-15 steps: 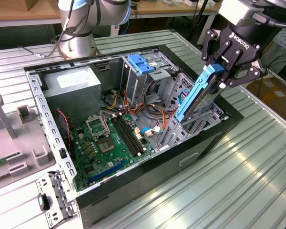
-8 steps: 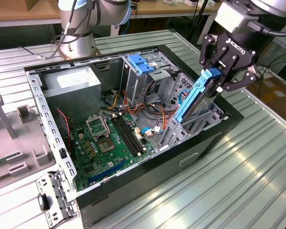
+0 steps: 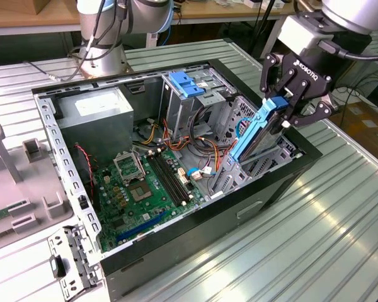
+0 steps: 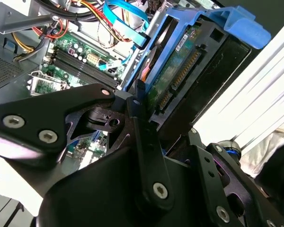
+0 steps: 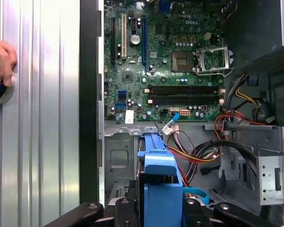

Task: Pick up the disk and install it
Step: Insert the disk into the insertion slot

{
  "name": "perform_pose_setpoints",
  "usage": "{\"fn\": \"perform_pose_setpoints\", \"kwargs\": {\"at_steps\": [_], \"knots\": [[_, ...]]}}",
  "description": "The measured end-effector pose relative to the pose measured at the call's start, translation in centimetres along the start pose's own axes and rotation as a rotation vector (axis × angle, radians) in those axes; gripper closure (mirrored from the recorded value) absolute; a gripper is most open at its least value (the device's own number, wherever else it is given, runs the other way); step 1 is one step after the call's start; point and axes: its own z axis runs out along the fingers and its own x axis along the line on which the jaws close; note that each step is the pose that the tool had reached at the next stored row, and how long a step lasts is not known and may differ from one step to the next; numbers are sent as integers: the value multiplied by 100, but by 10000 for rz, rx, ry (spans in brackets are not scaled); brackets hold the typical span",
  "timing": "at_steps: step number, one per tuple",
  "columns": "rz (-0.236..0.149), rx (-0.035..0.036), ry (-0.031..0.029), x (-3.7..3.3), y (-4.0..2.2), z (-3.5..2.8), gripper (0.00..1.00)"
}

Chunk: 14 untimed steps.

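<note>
While squeezing disk (image 3: 255, 135) by blue top end with tool (image 3: 283, 110), holds it tilted inside open computer case (image 3: 176, 255). Slants down long-ways from tool, with low end in drive cage (image 3: 236, 176) at exterior view's right. Looks not fully in yet.

surface: ribbed metal table (image 3: 340, 239) | on it: open computer case (image 3: 176, 251), grey cover (image 3: 6, 207), arm base (image 3: 104, 60)

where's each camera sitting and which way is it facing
Exterior view: off the arm, raised, looking down into the open computer case; the gripper shows.
First wrist view: on the wrist, facing down the disk to the motherboard; a person's hand shows.
Second wrist view: on the wrist, close on the gripper's linkages.
All share the gripped disk.
</note>
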Motion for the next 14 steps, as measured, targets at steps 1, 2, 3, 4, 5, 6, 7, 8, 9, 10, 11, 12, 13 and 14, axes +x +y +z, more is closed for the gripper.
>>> {"fn": "perform_pose_setpoints", "kwargs": {"at_steps": [1, 2, 3, 4, 5, 6, 7, 8, 9, 10, 11, 12, 13, 14], "knots": [[0, 0, -1, 1, 0, 11, 64], [0, 0, 1, 2, -2, 38, 64], [0, 0, 0, 3, -2, 56, 64], [0, 0, -1, 3, -3, 69, 64], [0, 0, 0, 4, -4, 89, 64], [0, 0, 0, 5, -4, 104, 64], [0, 0, 0, 6, -5, 121, 64], [0, 0, 0, 7, -5, 136, 64], [0, 0, -4, 7, -5, 138, 64], [0, 0, -6, 7, -6, 139, 64], [0, 0, -7, 7, -5, 139, 64], [-1, 0, -8, 7, -6, 139, 64], [-1, 0, -8, 7, -5, 140, 64], [0, 0, -10, 7, -5, 140, 64]]}}
